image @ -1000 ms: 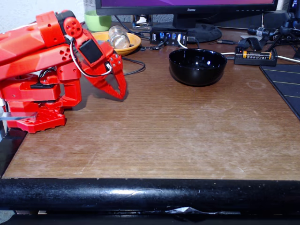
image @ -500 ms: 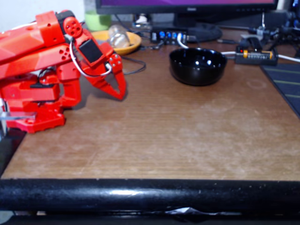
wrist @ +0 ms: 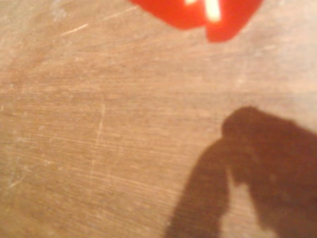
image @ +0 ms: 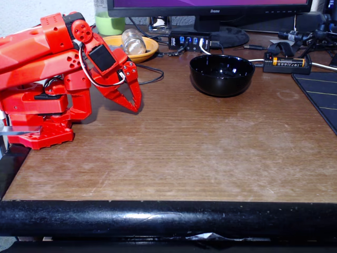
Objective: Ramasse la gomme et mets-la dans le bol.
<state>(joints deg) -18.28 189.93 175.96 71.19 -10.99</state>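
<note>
One bowl [image: 221, 75], well right of gripper [image: 135, 107]

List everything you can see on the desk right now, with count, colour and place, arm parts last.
Bowl: one, glossy black, back centre of the desk in the fixed view.
Dish: one, orange-yellow, back left, behind the arm.
Clear round object: one, lying in the dish.
Green cup: one, back left corner.
USB hub: one, black with blue ports, behind the bowl.
Battery charger: one, black holding a yellow cell, back right.
Monitor: one, black, along the back edge.
Mat: one, dark, right edge.
Desk: one, brown wood, scratched.
Eraser: not seen.
Arm: one, red, left side.
End effector: one, red, shut, tips near the desk.
</note>
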